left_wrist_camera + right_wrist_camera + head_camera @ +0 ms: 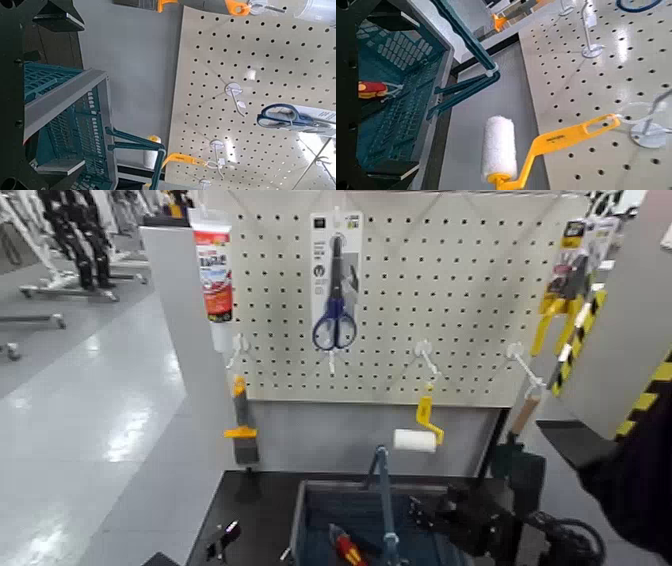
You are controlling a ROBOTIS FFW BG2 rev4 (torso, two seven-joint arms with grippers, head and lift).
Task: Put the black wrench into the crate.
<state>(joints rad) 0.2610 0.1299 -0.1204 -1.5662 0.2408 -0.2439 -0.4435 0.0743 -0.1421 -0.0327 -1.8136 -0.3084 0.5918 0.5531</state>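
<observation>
Right gripper (468, 516): black, low over the right end of the dark blue-grey ribbed plastic crate (300, 512); open. Left gripper (222, 539): above the black table (256, 508), just beside the crate's left wall; likewise open. Slim black wrench: not made out in any view; place, heading and long axis cannot be told. Red-handled tool (369, 89): lies inside the crate.

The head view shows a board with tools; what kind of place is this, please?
Probably a mock hardware-shop display inside a robot lab: a white perforated pegboard carries packaged blue-handled scissors and a yellow-handled white paint roller on hooks, above a dark blue-grey plastic crate.
</observation>
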